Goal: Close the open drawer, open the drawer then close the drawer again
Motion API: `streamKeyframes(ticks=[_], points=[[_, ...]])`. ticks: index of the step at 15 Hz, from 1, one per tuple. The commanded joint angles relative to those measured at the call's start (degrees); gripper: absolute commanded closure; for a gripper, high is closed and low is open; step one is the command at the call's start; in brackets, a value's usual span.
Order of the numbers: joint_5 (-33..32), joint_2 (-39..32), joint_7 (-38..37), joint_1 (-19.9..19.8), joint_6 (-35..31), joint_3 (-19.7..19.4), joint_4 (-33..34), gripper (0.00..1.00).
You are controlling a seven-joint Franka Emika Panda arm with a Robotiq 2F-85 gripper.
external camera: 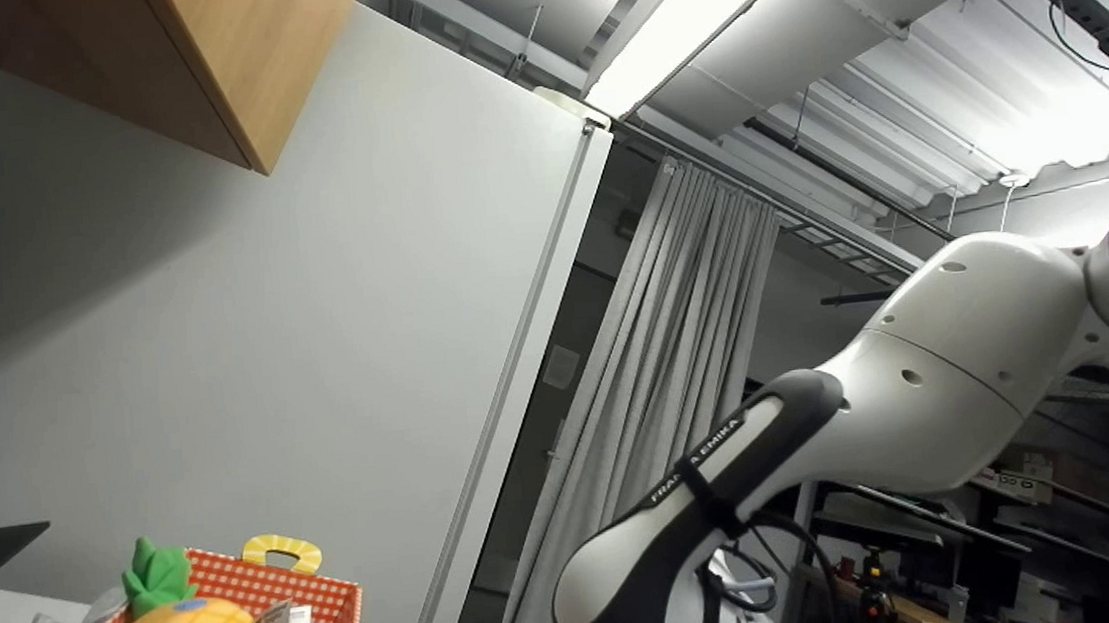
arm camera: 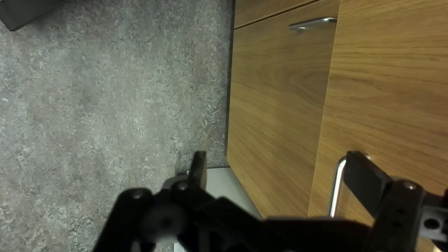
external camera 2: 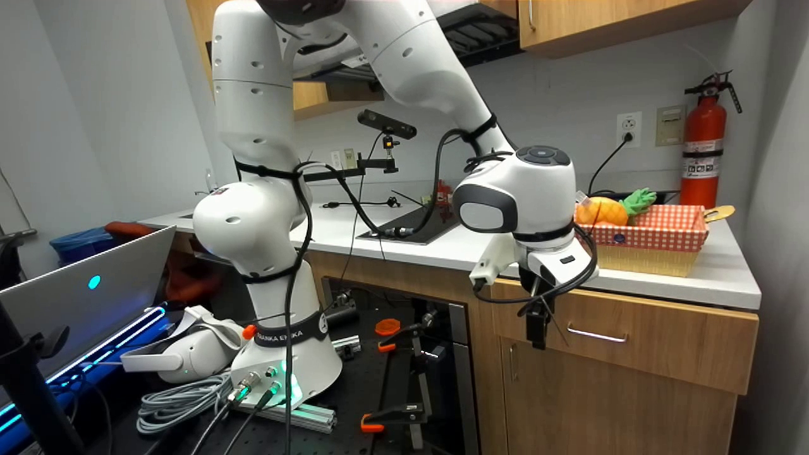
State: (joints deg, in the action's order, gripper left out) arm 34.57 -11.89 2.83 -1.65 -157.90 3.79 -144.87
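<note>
The wooden drawer (external camera 2: 682, 341) lies under the counter in an exterior view. Its front appears to stand slightly proud of the cabinet, with a thin strip of its top edge showing. A metal handle (external camera 2: 597, 335) runs across that front. My gripper (external camera 2: 537, 338) points down in front of the drawer, left of the handle there. In the wrist view the gripper (arm camera: 277, 154) is open, nothing held between its fingers. The right finger (arm camera: 365, 182) overlaps one end of the handle (arm camera: 336, 189); whether they touch I cannot tell. The drawer's inside is hidden.
Below the drawer is a cabinet door (external camera 2: 613, 404) with its own handle (external camera 2: 512, 361). A checkered basket (external camera 2: 657, 227) of plush toys sits on the white counter (external camera 2: 682, 291) above. Left of the cabinet is an oven (external camera 2: 464, 373); grey floor (arm camera: 122, 87) shows in the wrist view.
</note>
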Motion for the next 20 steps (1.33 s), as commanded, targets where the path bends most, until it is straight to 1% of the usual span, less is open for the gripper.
streamKeyframes(ticks=[1,2,8,13,20], points=[[1.8,-5.2,-0.8,-0.5,-3.7,1.7,4.1,0.00],[2.3,-6.2,-0.5,-0.1,-4.6,1.4,4.9,0.00],[4.4,-11.3,0.2,-0.8,-7.3,2.6,9.6,0.00],[6.6,-14.2,0.4,-1.6,-7.7,3.4,13.1,0.00],[9.1,-17.6,0.9,-2.3,-8.7,4.7,15.2,0.00]])
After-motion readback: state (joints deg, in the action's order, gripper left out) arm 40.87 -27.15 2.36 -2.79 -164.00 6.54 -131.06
